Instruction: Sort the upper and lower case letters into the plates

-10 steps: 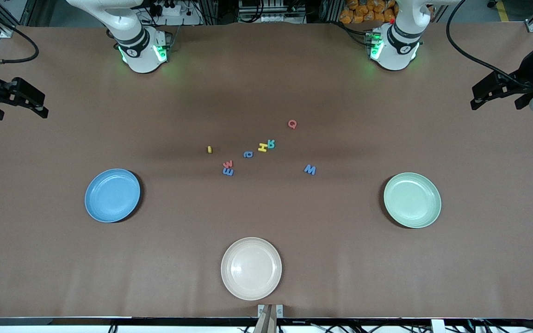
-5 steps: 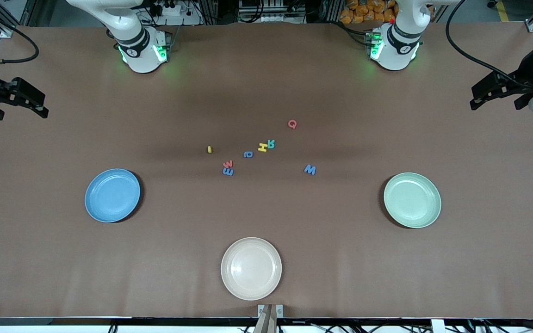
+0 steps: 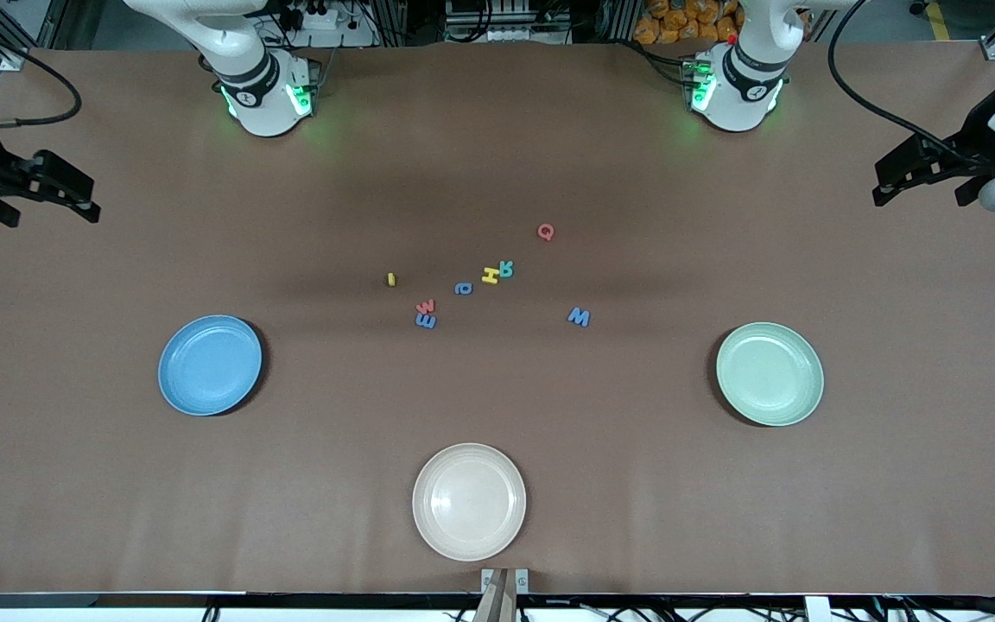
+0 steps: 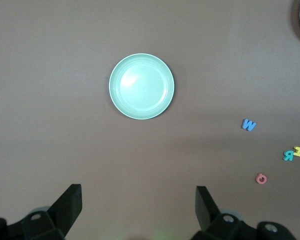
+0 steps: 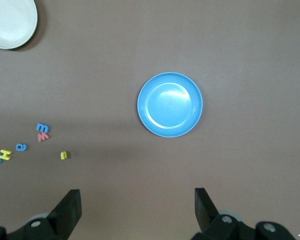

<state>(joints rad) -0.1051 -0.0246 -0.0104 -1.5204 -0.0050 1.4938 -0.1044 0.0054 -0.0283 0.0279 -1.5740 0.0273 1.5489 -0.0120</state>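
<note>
Meanwhile, all eight letters lay loose mid-table: red Q [image 3: 546,231], teal R [image 3: 507,269] touching yellow H [image 3: 490,276], blue a [image 3: 463,288], a yellow piece [image 3: 391,278], red w [image 3: 426,306] against blue m [image 3: 426,320], and blue W [image 3: 579,317]. Both plates, blue plate [image 3: 210,364] toward the right arm's end and green plate [image 3: 770,373] toward the left arm's end, held nothing. A cream plate [image 3: 469,501] sat by the camera-side edge. Left gripper [image 4: 137,210] and right gripper [image 5: 137,210] hung wide open and empty over their ends.
</note>
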